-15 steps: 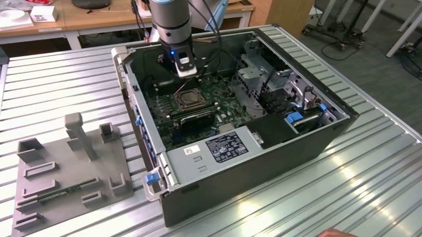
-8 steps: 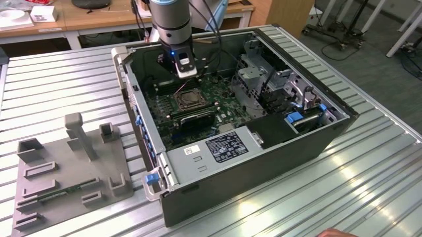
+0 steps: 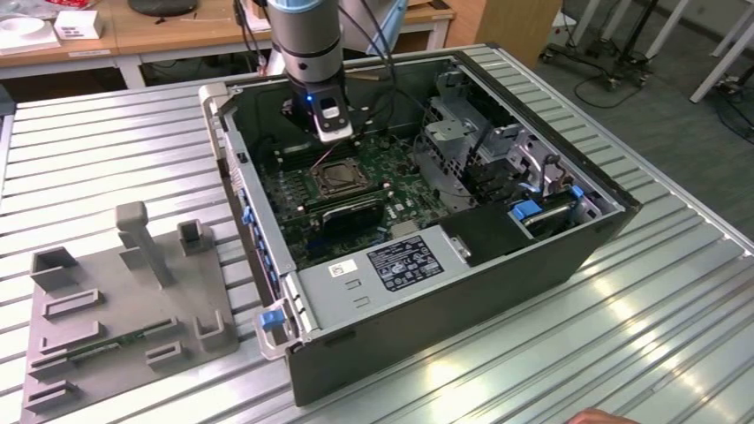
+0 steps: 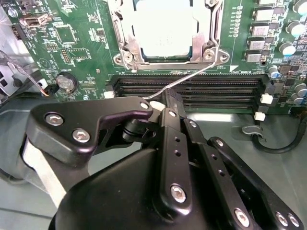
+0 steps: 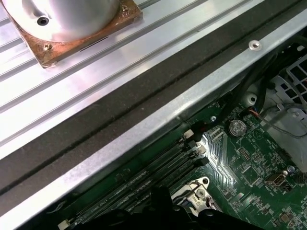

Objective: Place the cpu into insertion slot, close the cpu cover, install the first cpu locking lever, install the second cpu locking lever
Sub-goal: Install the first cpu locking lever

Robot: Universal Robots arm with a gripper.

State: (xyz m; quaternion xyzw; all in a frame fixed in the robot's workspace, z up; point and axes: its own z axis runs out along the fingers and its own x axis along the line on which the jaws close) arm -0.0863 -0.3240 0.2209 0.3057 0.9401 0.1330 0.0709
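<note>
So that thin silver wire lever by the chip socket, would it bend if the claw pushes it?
Probably springy, not floppy: the thin silvery wire lever runs straight from the square silvery cover frame to the tips of the black claw. It looks light, being so slender. Bare smooth metal may slip off the tips when pushed.

Ribbed metal table (image 3: 106, 150): computer case (image 3: 471, 291), grey fixture (image 3: 118, 309).

Bright overhead room light.
Glare streaks the ribbed table (image 3: 507, 371); the case (image 3: 471, 300) interior sits shadowed; the cpu (image 4: 163, 28) shines pale.
</note>
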